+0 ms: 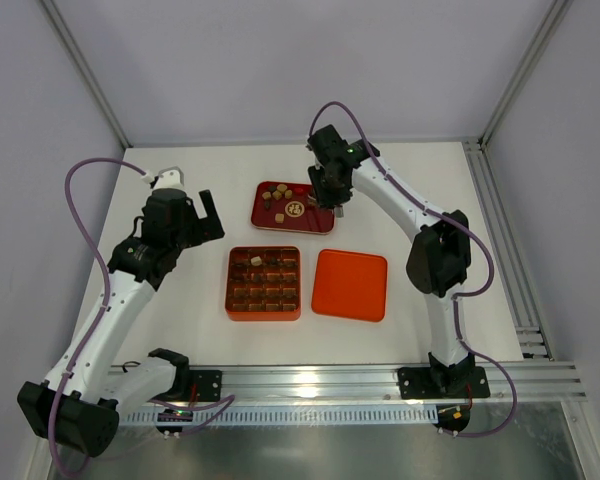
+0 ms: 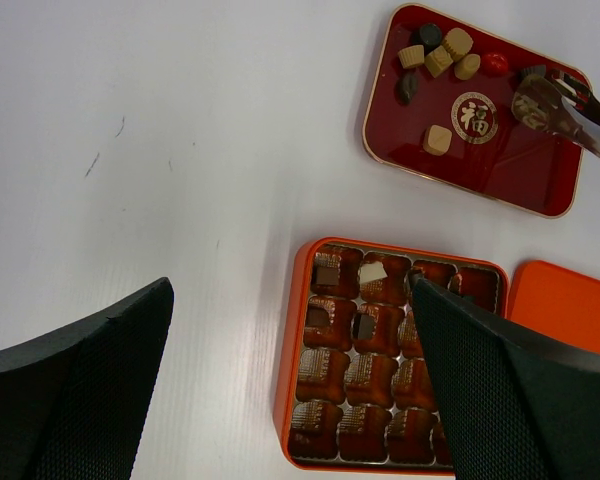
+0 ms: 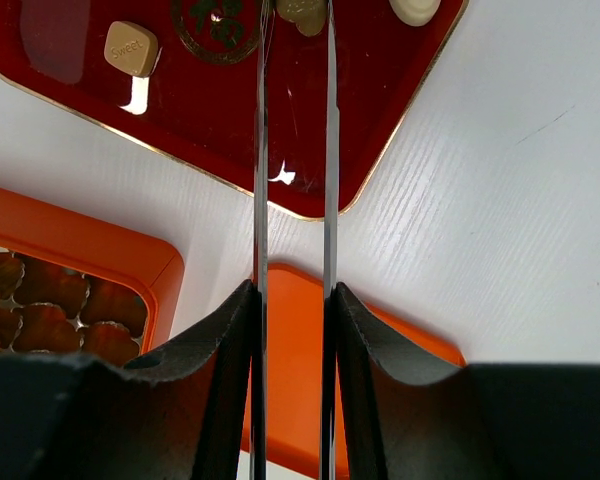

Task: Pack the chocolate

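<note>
Loose chocolate (image 1: 278, 197) (image 2: 438, 52) lies in the dark red tray (image 1: 310, 222) (image 2: 500, 170) (image 3: 370, 90), among it a tan cube (image 3: 131, 47) and a cream lump (image 3: 414, 8). My right gripper (image 1: 332, 190) (image 3: 292, 295) is shut on metal tongs (image 3: 259, 150) (image 2: 570, 110) whose tips reach over that tray. A tan piece (image 3: 302, 10) sits between the tips; whether it is pinched I cannot tell. The orange box (image 1: 229, 285) (image 2: 288, 350) holds a few pieces in its far cells. My left gripper (image 1: 195, 215) (image 2: 290, 285) hangs open and empty above the table to the left of the box.
The orange lid (image 1: 349, 284) (image 2: 565, 305) (image 3: 390, 335) lies flat just right of the box, below the right gripper. White table (image 1: 180, 300) surrounds the three containers. Metal rails run along the right and near edges.
</note>
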Controlling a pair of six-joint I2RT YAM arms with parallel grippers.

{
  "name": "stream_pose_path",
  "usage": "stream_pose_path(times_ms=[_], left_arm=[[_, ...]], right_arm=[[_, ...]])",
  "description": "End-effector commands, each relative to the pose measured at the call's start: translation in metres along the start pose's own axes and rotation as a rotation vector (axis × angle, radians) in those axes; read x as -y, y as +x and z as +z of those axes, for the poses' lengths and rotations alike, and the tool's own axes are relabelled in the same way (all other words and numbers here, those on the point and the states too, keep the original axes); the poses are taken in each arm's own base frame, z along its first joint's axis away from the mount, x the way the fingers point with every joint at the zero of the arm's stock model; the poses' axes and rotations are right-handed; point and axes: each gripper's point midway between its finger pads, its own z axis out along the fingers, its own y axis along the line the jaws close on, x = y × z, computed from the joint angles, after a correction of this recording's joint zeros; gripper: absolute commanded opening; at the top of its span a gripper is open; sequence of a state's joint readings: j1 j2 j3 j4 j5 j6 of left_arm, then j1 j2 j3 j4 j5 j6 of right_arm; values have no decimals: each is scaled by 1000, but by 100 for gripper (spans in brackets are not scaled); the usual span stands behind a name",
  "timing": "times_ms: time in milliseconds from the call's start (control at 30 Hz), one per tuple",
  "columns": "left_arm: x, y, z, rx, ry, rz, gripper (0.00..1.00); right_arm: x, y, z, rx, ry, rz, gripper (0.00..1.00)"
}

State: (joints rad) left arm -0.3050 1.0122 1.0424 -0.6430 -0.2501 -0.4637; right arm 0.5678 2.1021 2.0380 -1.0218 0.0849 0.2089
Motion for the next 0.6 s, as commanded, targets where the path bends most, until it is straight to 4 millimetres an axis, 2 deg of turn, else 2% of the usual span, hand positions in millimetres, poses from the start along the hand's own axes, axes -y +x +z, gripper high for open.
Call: stream_pose_path(times_ms=[0,567], left_arm=[[2,-8,1,33,13,-15,100],[3,-8,1,34,18,-13,100]], right_arm=[[-3,-23,-39,109,-37,17,37],[-3,-12,-38,101,-44,31,37]])
